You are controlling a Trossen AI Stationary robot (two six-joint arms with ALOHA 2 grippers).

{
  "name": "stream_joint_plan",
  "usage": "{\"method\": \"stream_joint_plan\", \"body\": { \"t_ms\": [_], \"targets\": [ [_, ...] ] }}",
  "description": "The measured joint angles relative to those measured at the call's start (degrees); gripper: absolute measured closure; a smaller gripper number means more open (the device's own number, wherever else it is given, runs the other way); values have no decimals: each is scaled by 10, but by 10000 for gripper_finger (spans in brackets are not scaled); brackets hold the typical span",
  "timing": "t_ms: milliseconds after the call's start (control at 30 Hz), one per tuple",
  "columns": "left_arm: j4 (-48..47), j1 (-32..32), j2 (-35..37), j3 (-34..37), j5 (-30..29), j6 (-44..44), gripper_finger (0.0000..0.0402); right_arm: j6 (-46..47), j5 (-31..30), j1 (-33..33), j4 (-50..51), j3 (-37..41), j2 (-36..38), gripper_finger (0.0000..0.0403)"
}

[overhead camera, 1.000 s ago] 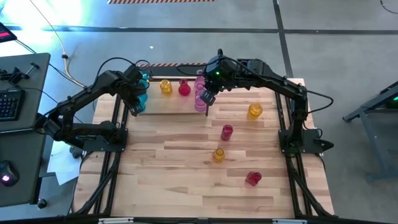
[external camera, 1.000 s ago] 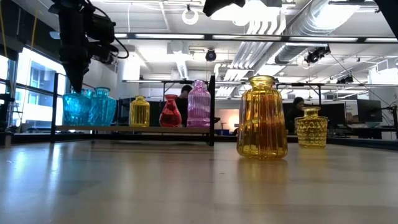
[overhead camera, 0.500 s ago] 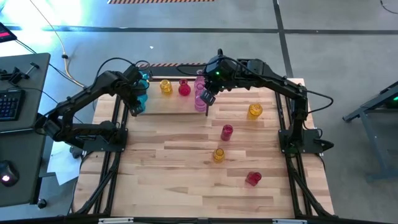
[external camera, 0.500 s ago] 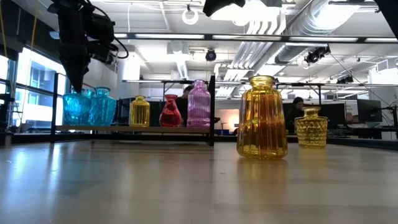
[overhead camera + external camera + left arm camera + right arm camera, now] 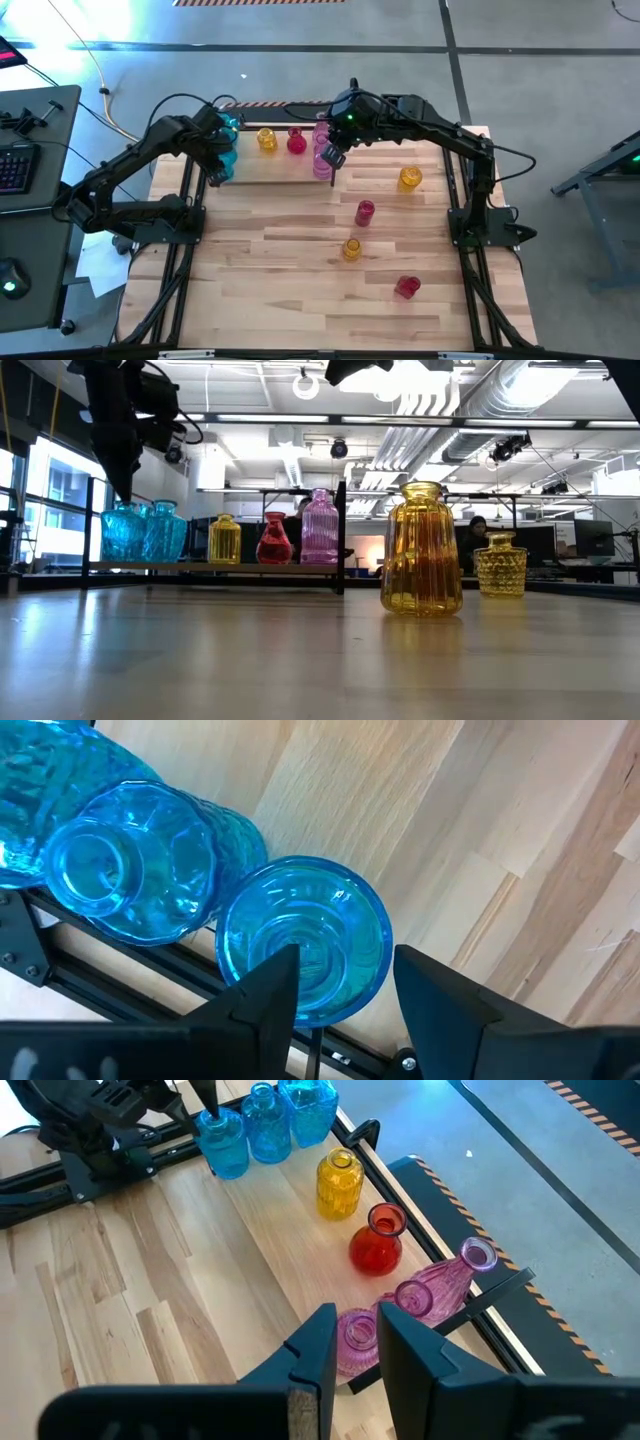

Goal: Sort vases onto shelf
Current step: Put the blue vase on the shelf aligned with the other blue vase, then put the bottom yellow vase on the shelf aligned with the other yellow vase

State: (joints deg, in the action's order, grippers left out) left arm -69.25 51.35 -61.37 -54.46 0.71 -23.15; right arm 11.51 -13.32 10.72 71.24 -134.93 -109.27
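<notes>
Lifting off the shelf's left end, the left gripper (image 5: 335,995) has spread its fingers and let go of the cyan vase (image 5: 304,938), which now stands on the shelf (image 5: 275,172) beside two other cyan ones. That placement looks finished. The right gripper (image 5: 356,1342) hovers over the pink vases (image 5: 420,1295), fingers close together, holding nothing.

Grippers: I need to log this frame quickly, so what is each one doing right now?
Left gripper: open, holding nothing, above a cyan vase on the shelf.
Right gripper: holding nothing, above a pink vase; almost closed.
</notes>
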Motion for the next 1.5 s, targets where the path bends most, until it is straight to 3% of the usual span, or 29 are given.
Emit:
{"method": "stream_joint_plan", "body": {
  "t_ms": [300, 467, 567, 767, 933, 1100, 1333, 1500],
  "targets": [
    [-2, 0, 18, -8, -18, 0, 245, 0, 0, 0, 0, 0, 0, 347],
    [-1, 0, 22, -73, -8, 5, 245, 0, 0, 2, 0, 0, 0, 347],
    [11, -2, 21, -132, 28, 20, 245, -3, 0, 2, -3, 0, 0, 347],
    [114, -25, 22, -224, 172, 106, 245, -11, 0, 2, -12, 0, 0, 347],
    [268, -103, 21, -232, 242, 215, 245, -11, 0, 2, -12, 0, 0, 347],
    [352, -214, 5, -232, 209, 263, 245, -10, -4, 2, -7, 0, 0, 347],
    [365, -331, -71, -232, 170, 220, 245, 44, -97, 18, 11, 0, 8, 347],
    [389, -363, -149, -231, 164, 194, 245, 72, -107, 60, 87, -1, 22, 347]
  ]
}}
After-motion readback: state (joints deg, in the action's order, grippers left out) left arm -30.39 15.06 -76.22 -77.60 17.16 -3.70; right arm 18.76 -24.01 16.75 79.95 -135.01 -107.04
